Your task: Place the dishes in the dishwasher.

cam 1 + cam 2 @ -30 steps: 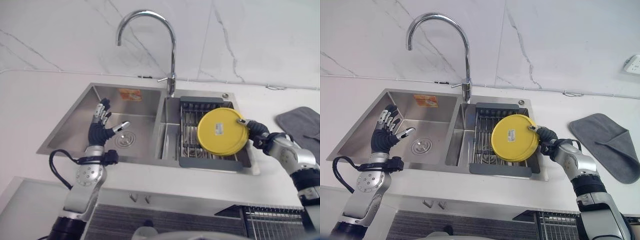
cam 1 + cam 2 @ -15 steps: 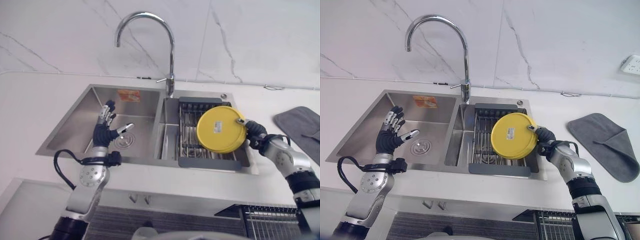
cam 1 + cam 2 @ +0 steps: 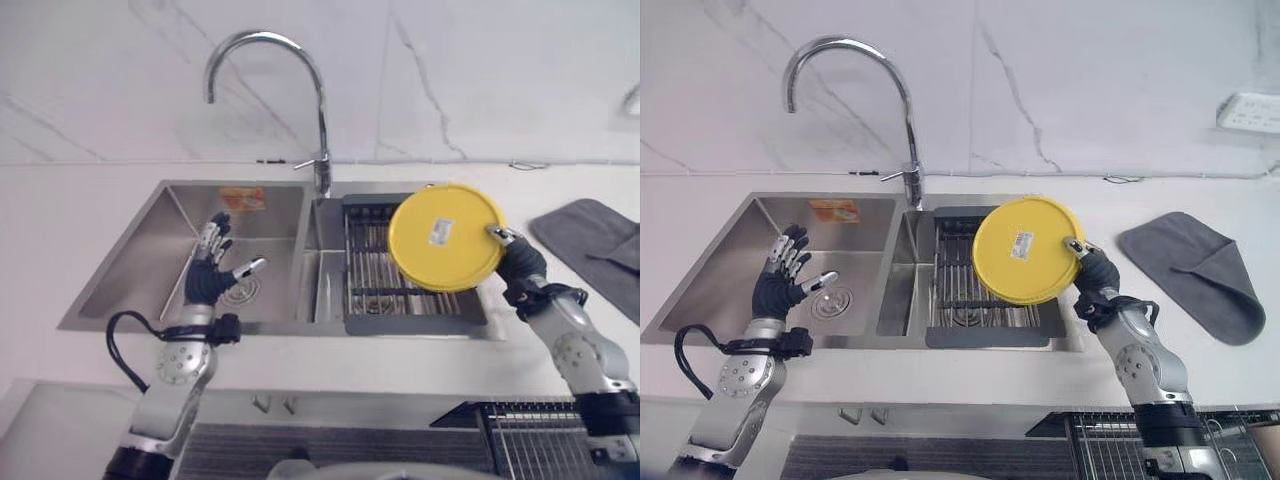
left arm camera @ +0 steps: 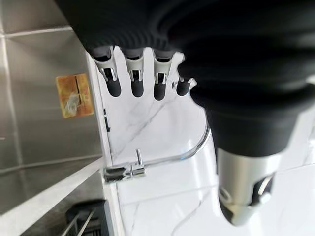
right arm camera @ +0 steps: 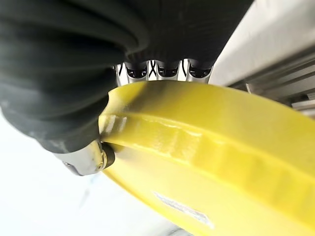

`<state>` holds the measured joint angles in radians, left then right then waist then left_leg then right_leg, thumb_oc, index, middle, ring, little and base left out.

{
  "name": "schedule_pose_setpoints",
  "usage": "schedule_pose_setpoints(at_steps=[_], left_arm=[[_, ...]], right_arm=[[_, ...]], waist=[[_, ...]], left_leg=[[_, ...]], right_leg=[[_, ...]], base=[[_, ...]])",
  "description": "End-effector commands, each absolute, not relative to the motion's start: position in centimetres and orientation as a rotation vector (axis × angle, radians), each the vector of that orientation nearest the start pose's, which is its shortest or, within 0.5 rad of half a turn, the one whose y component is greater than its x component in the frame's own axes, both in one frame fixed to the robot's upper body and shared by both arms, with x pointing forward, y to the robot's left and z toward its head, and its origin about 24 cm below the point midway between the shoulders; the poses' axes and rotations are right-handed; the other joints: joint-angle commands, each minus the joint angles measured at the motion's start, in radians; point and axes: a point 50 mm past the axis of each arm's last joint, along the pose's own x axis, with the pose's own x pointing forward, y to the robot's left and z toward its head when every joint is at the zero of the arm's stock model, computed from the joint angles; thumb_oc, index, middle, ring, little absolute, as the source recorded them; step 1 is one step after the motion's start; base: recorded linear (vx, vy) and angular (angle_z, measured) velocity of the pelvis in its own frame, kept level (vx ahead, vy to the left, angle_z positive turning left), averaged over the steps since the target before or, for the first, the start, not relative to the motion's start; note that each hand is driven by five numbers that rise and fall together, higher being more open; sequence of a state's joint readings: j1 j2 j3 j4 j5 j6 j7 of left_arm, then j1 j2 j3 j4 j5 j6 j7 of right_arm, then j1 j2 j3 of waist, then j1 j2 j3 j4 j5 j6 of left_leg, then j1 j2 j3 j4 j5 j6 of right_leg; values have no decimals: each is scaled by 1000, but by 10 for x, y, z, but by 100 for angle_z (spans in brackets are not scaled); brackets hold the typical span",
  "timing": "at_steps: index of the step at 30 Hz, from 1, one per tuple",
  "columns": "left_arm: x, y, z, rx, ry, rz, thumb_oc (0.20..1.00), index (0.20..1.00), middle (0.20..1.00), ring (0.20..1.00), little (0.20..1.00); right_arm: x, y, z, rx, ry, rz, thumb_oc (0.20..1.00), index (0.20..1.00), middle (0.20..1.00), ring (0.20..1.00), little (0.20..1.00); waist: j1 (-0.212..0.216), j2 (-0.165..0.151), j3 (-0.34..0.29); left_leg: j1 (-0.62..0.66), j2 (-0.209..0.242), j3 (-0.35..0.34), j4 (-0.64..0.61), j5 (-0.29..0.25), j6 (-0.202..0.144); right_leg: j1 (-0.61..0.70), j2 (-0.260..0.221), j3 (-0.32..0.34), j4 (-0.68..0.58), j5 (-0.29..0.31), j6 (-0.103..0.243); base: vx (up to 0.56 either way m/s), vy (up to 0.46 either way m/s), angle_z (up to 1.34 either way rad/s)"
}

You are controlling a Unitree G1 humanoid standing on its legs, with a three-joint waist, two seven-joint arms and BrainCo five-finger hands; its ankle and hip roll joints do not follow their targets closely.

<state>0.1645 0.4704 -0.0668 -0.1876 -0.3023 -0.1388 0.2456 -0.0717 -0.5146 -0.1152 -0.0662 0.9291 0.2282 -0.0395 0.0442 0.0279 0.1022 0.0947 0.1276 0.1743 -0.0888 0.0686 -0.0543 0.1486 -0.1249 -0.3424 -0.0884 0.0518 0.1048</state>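
My right hand pinches the right rim of a round yellow plate, underside up with a small sticker, held tilted above the dark drying rack in the sink's right basin. In the right wrist view the thumb and fingers clamp the plate's yellow rim. My left hand hovers over the left basin near the drain, fingers straight and spread, holding nothing; its wrist view shows the fingers against the wall and faucet.
A curved chrome faucet rises behind the sink divider. A grey cloth lies on the white counter at the right. A wire dishwasher rack shows at the lower right edge, below the counter front.
The right hand has lifted the yellow plate up and slightly back, off the rack. The camera has shifted, moving the whole scene left. The left hand stays over the left basin.
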Motion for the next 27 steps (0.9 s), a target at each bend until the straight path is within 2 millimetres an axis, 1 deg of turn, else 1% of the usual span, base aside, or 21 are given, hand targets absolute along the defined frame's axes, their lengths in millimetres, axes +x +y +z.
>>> schedule_pose_setpoints(at_steps=[1, 2, 3, 4, 5, 7, 8, 10, 12, 13, 14, 15, 16, 18, 19, 20, 21, 22, 24, 25, 27], left_arm=[[223, 229, 110, 138, -353, 140, 1000, 1000, 1000, 1000, 1000], [220, 230, 111, 128, -367, 169, 1000, 1000, 1000, 1000, 1000], [219, 230, 113, 127, -389, 188, 1000, 1000, 1000, 1000, 1000], [218, 229, 115, 130, -407, 193, 1000, 1000, 1000, 1000, 1000], [219, 228, 117, 136, -425, 188, 1000, 1000, 1000, 1000, 1000], [219, 226, 121, 151, -457, 184, 1000, 1000, 1000, 1000, 1000], [221, 225, 126, 147, -478, 170, 1000, 1000, 1000, 1000, 1000], [223, 223, 131, 130, -500, 134, 1000, 1000, 1000, 1000, 1000], [222, 221, 133, 140, -510, 118, 1000, 1000, 1000, 1000, 1000], [222, 221, 132, 142, -505, 128, 1000, 1000, 1000, 1000, 1000], [222, 222, 132, 142, -505, 132, 1000, 1000, 1000, 1000, 1000], [220, 225, 133, 139, -517, 144, 1000, 1000, 1000, 1000, 1000], [219, 225, 136, 136, -538, 147, 1000, 1000, 1000, 1000, 1000], [219, 223, 138, 142, -558, 144, 1000, 1000, 1000, 1000, 1000], [219, 218, 140, 160, -582, 140, 1000, 1000, 1000, 1000, 1000], [220, 216, 141, 170, -590, 137, 1000, 1000, 1000, 1000, 1000], [220, 215, 142, 184, -598, 140, 1000, 1000, 1000, 1000, 1000], [221, 214, 144, 199, -606, 142, 1000, 1000, 1000, 1000, 1000], [221, 215, 147, 216, -617, 139, 1000, 1000, 1000, 1000, 1000], [222, 216, 151, 236, -630, 133, 1000, 1000, 1000, 1000, 1000], [225, 210, 161, 283, -674, 118, 1000, 1000, 1000, 1000, 1000]], right_arm=[[281, -248, 150, 510, -238, 67, 200, 200, 200, 200, 200], [281, -244, 153, 521, -257, 95, 200, 200, 200, 200, 200], [280, -241, 156, 538, -277, 117, 200, 200, 200, 200, 200], [279, -238, 159, 559, -296, 126, 200, 200, 200, 200, 200], [277, -237, 160, 568, -317, 118, 200, 200, 200, 200, 200], [273, -233, 162, 579, -341, 110, 200, 200, 200, 200, 200], [268, -232, 161, 602, -354, 77, 200, 200, 200, 200, 200], [260, -238, 157, 616, -367, 53, 200, 200, 200, 200, 200], [254, -242, 156, 621, -374, 60, 200, 200, 200, 200, 200], [253, -242, 156, 629, -377, 71, 200, 200, 200, 200, 200], [253, -243, 156, 633, -378, 76, 200, 200, 200, 200, 200], [253, -246, 160, 646, -394, 89, 200, 200, 200, 200, 200], [254, -248, 166, 647, -419, 99, 200, 200, 200, 200, 200], [255, -248, 169, 646, -443, 106, 200, 200, 200, 200, 200], [254, -245, 172, 653, -466, 121, 200, 200, 200, 200, 200], [253, -243, 173, 653, -474, 126, 200, 200, 200, 200, 200], [251, -240, 173, 656, -477, 134, 200, 200, 200, 200, 200], [250, -237, 172, 666, -480, 145, 200, 200, 200, 200, 200], [249, -235, 171, 683, -482, 146, 200, 200, 200, 200, 200], [249, -233, 171, 700, -482, 151, 200, 200, 200, 200, 200], [249, -231, 173, 718, -485, 156, 200, 200, 200, 200, 200]], waist=[[17, -50, -26], [28, -59, -10], [37, -71, 4], [38, -75, 12], [35, -76, 20], [15, -67, 26], [-14, -61, 35], [-43, -73, 59], [-55, -85, 71], [-52, -94, 79], [-49, -96, 83], [-42, -90, 85], [-32, -82, 84], [-24, -78, 78], [-17, -82, 69], [-13, -85, 67], [-7, -89, 63], [3, -93, 60], [19, -97, 58], [30, -102, 55], [34, -108, 46]], left_leg=[[39, 15, -44, 74, -44, -36], [-6, -35, -110, 202, -58, -31], [-42, -80, -151, 300, -91, -15], [-53, -100, -166, 311, -103, -5], [-53, -112, -164, 279, -117, 5], [-4, -128, -168, 187, -142, 30], [42, -144, -192, 122, -154, 50], [58, -168, -227, 112, -163, 60], [68, -176, -240, 103, -167, 61], [72, -175, -230, 101, -167, 61], [75, -173, -221, 98, -165, 62], [82, -155, -192, 71, -157, 70], [82, -146, -173, 39, -130, 79], [77, -145, -161, 23, -114, 90], [61, -149, -148, 21, -102, 105], [56, -151, -140, 22, -100, 110], [51, -150, -128, 25, -98, 113], [48, -141, -112, 30, -98, 112], [45, -123, -95, 36, -98, 103], [45, -106, -79, 39, -99, 91], [46, -53, -52, 40, -95, 50]], right_leg=[[-36, 12, 115, 1, 10, -28], [-42, 9, 148, 1, 22, -34], [-50, -2, 165, 1, 36, -33], [-57, -8, 173, 1, 48, -31], [-68, -14, 179, 1, 65, -26], [-104, -26, 202, 1, 92, -5], [-161, -42, 233, 4, 141, 29], [-212, -61, 260, 28, 185, 46], [-233, -63, 260, 19, 217, 54], [-243, -62, 222, 49, 223, 55], [-245, -60, 206, 69, 217, 54], [-231, -30, 171, 120, 175, 51], [-210, 0, 152, 171, 120, 35], [-189, 14, 147, 218, 76, 21], [-160, 13, 141, 258, 59, 9], [-150, 5, 138, 274, 58, 9], [-138, -16, 126, 296, 70, 11], [-123, -57, 105, 308, 91, 19], [-100, -114, 76, 299, 119, 32], [-74, -155, 51, 268, 139, 47], [-31, -214, 24, 154, 162, 75]], base=[[-180, 109, -30], [-211, 148, -51], [-288, 216, -72], [-283, 261, -103], [-211, 279, -126], [-177, 330, -101], [-189, 363, -35], [-219, 343, -35], [-212, 195, -11], [-210, 91, -14], [-269, 84, -58], [-320, 114, -62], [-334, 123, -66], [-239, 59, -90], [-203, -22, -89], [-193, -92, -41], [-131, -217, -47], [-116, -274, -43], [-108, -363, -86], [-119, -556, -105], [-115, -687, -55]])
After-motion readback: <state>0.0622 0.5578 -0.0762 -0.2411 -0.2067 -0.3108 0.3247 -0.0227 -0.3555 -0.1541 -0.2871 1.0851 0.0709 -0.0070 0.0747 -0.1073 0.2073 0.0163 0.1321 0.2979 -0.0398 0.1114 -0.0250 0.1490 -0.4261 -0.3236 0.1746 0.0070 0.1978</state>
